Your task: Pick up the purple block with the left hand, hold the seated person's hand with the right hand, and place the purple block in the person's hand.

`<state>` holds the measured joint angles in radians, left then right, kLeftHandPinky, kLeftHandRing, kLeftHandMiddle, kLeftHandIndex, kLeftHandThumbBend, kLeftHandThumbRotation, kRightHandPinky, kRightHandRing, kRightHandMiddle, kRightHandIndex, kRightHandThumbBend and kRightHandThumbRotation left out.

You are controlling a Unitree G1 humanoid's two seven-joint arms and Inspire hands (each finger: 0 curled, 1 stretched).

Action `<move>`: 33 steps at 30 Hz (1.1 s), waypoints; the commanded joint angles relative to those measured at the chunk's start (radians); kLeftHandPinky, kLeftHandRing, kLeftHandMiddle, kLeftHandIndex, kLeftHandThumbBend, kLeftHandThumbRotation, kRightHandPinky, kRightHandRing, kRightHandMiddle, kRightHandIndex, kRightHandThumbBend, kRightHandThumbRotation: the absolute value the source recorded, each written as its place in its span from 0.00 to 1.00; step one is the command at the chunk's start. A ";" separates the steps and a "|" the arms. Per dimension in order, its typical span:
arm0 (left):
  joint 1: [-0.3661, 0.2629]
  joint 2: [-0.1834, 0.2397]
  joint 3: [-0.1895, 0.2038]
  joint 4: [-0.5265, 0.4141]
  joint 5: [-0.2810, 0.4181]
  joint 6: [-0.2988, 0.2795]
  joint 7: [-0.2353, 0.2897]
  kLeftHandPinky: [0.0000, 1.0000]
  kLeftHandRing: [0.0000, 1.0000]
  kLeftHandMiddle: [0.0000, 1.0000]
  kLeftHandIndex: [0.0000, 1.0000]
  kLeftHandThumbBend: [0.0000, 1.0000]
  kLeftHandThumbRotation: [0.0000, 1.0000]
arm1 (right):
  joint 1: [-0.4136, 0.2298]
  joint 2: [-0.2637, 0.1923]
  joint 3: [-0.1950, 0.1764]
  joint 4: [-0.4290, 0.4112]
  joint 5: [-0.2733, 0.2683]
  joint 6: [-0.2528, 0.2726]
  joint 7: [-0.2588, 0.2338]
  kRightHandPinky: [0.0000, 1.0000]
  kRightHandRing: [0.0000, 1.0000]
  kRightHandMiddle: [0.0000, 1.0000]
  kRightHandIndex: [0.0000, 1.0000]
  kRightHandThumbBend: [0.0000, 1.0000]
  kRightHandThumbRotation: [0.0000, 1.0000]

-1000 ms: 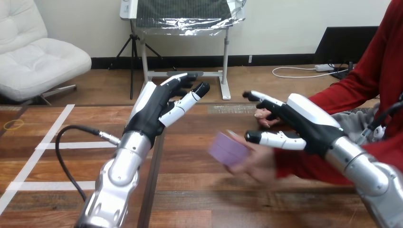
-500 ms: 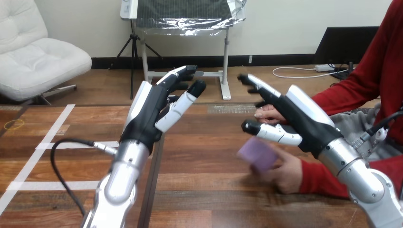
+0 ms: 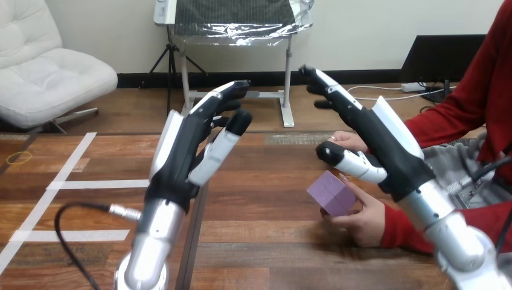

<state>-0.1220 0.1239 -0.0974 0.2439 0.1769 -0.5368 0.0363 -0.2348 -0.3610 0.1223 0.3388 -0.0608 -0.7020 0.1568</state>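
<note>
The wooden table (image 3: pixel 259 241) fills the low part of the view. The robot's left arm (image 3: pixel 151 235) comes up from 7 o'clock and its right arm (image 3: pixel 447 235) comes in from 4 o'clock.

The left hand (image 3: pixel 193 142) is up in the air at about 9 o'clock. Its fingers are straight and spread, and it holds nothing. The right hand (image 3: pixel 380 148) is up at about 3 o'clock. Its fingers are straight too, and it grips nothing.

The person's hand (image 3: pixel 365 217) lies at about 4 o'clock, just under the right hand. I cannot tell if the robot's thumb touches it, but nothing is curled round it.

The purple block (image 3: pixel 331 192) sits in the person's hand, at its 10 o'clock side, with the person's fingers round it. It is well apart from the left hand.

So the main job looks done: the block is with the person. The right hand is not holding the person's hand now. I think little is left but to bring both arms back.
</note>
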 commanded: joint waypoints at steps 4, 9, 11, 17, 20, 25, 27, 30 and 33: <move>0.084 -0.039 0.023 -0.112 -0.057 -0.053 0.019 0.73 0.81 0.81 0.78 0.61 0.97 | 0.076 0.082 -0.009 -0.103 0.082 -0.047 0.008 0.91 0.95 0.95 0.94 0.98 1.00; 0.166 -0.064 0.017 -0.172 -0.107 -0.056 0.011 0.73 0.80 0.81 0.78 0.63 0.98 | 0.134 0.138 0.007 -0.125 0.138 -0.082 0.028 0.90 0.94 0.95 0.94 0.97 1.00; 0.194 -0.067 0.013 -0.191 -0.125 -0.057 0.002 0.73 0.80 0.81 0.78 0.64 0.98 | 0.155 0.156 0.011 -0.129 0.149 -0.093 0.034 0.89 0.94 0.95 0.93 0.96 1.00; 0.269 -0.061 0.001 -0.241 -0.156 -0.059 -0.032 0.75 0.81 0.81 0.79 0.62 0.97 | 0.212 0.198 0.032 -0.138 0.181 -0.119 0.061 0.88 0.94 0.95 0.93 0.93 1.00; 0.303 -0.053 -0.003 -0.259 -0.164 -0.069 -0.052 0.76 0.82 0.82 0.80 0.60 0.96 | 0.241 0.216 0.043 -0.145 0.181 -0.128 0.068 0.88 0.94 0.96 0.94 0.92 1.00; 0.357 -0.045 -0.008 -0.286 -0.183 -0.090 -0.086 0.80 0.84 0.84 0.81 0.55 0.97 | 0.286 0.242 0.064 -0.155 0.204 -0.138 0.094 0.89 0.95 0.96 0.94 0.90 1.00; 0.381 -0.046 -0.011 -0.295 -0.199 -0.102 -0.099 0.82 0.85 0.84 0.82 0.53 0.98 | 0.306 0.254 0.076 -0.156 0.223 -0.136 0.108 0.90 0.95 0.96 0.94 0.90 1.00; 0.409 -0.056 -0.012 -0.304 -0.207 -0.122 -0.106 0.84 0.85 0.84 0.83 0.52 0.99 | 0.331 0.268 0.083 -0.155 0.234 -0.129 0.119 0.94 0.96 0.96 0.94 0.90 1.00; 0.435 -0.066 -0.013 -0.310 -0.210 -0.142 -0.106 0.85 0.85 0.83 0.83 0.51 0.99 | 0.348 0.278 0.087 -0.148 0.246 -0.124 0.134 0.96 0.97 0.96 0.94 0.90 1.00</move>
<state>0.3063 0.0798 -0.1050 0.0115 -0.0144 -0.6231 -0.0636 0.1209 -0.1116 0.2029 0.2416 0.1508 -0.8112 0.2744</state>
